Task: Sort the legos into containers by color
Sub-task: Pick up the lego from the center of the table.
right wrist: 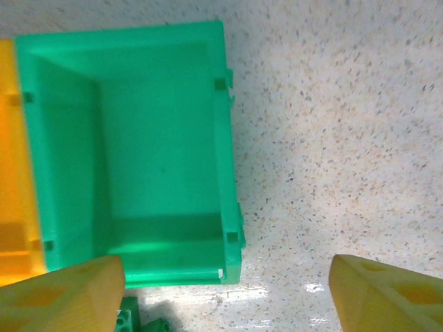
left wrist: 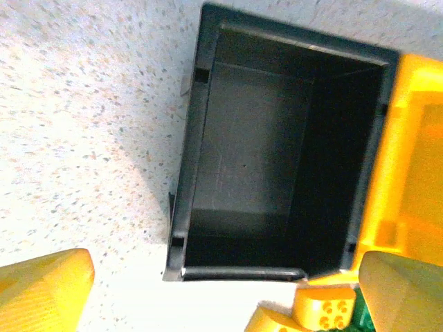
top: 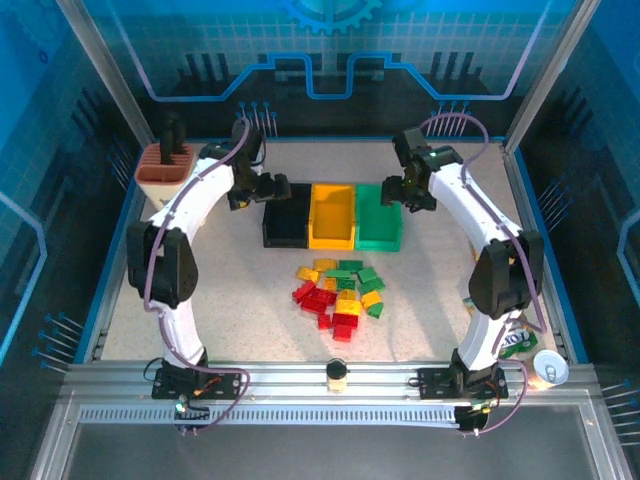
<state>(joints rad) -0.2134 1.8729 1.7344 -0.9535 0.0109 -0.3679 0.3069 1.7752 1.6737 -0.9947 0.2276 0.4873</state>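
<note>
Three bins in row toward back of worktop (top: 250, 290), walls touching: black bin (top: 284, 222) left, yellow bin (top: 332, 218) middle, green bin (top: 380, 220) right

Legos (top: 340, 295), red, yellow and green, heaped loose on worktop just in front of bins, near centre

Left gripper (top: 262, 190) hovers at black bin's left edge, fingers wide apart, holding nothing

Right gripper (top: 396, 192) hovers at green bin's right edge, fingers apart, holding nothing

Knife block (top: 165, 170) at back left corner
</note>
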